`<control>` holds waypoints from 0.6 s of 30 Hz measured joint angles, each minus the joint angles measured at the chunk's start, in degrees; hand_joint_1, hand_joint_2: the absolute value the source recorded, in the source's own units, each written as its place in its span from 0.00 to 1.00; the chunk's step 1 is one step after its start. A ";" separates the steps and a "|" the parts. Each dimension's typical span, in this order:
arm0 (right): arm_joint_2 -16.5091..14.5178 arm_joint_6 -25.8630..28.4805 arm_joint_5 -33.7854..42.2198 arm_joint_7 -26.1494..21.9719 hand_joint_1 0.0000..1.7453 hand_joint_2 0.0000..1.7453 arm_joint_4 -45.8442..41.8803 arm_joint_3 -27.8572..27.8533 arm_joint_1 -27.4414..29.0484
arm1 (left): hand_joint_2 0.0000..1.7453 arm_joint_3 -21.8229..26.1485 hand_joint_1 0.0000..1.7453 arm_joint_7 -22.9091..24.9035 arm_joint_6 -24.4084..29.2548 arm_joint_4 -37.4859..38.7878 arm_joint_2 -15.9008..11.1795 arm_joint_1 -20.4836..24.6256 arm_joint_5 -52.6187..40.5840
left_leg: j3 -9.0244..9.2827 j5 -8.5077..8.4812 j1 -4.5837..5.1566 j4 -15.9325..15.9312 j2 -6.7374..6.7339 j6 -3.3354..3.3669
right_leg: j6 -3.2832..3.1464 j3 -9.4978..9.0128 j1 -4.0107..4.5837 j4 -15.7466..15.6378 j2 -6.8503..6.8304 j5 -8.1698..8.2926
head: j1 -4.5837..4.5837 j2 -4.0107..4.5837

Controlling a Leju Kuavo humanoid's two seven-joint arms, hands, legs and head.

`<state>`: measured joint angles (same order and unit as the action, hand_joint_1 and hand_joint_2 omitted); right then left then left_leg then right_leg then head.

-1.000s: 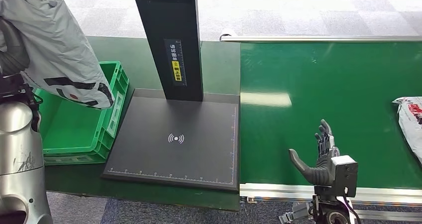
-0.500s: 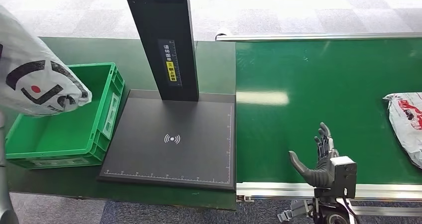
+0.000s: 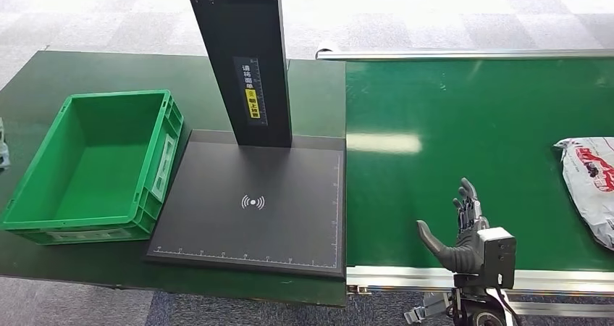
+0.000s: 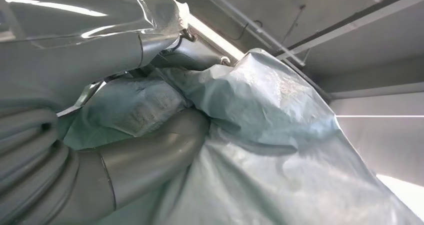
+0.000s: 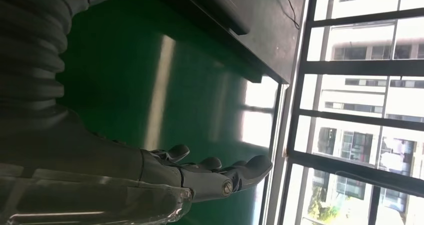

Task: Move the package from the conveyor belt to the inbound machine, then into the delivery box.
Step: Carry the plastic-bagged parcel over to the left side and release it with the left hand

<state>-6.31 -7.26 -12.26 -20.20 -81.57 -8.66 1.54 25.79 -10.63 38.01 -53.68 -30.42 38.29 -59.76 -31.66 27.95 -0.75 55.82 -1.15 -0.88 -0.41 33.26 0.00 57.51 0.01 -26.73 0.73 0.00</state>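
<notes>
In the left wrist view my left hand (image 4: 135,160) grips a crumpled grey plastic package (image 4: 280,135), thumb pressed into its folds. A small grey sliver (image 3: 2,149) at the head view's left edge lies beside the green delivery box (image 3: 116,95), which has nothing in it. The black inbound machine's flat plate (image 3: 253,228) is bare, with its dark post (image 3: 242,51) rising behind. My right hand (image 3: 467,228) is open, fingers straight, over the near edge of the green conveyor belt (image 3: 463,116); the right wrist view shows the same hand (image 5: 200,177) empty.
A second white package with red print (image 3: 590,181) lies on the belt at the far right, well clear of my right hand. The box and machine stand on a dark green table (image 3: 108,65). Grey carpet floor lies beyond.
The grey package in my left hand has swung out of the head view to the left, uncovering the empty box. The camera shifted slightly. My right hand stayed in place.
</notes>
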 joint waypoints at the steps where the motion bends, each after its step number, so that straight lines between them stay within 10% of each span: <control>1: -0.01 0.00 0.00 0.00 0.00 1.00 0.00 0.03 -0.01 | 1.00 0.31 1.00 -0.13 -0.10 0.00 -0.20 -0.33 0.36 | 0.00 0.00 0.00 0.00 0.01 0.00 | 0.00 0.01 0.00 0.00 0.00 0.00 | -0.01 0.00; 18: -0.05 0.02 0.07 -0.02 0.00 1.00 0.04 0.88 -0.18 | 1.00 1.10 0.99 -4.33 -2.24 -4.29 -0.42 -3.82 9.00 | 0.01 0.00 -0.02 0.00 0.03 -0.01 | 0.00 0.01 0.02 0.00 0.00 0.00 | 0.00 0.00</control>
<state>-6.36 -7.23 -12.20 -20.22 -81.53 -7.78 1.37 26.88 -14.97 35.77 -57.97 -30.84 34.46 -50.76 -31.65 27.95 -0.77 55.81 -1.12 -0.89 -0.41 33.27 0.01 57.51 0.00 -26.73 0.73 0.00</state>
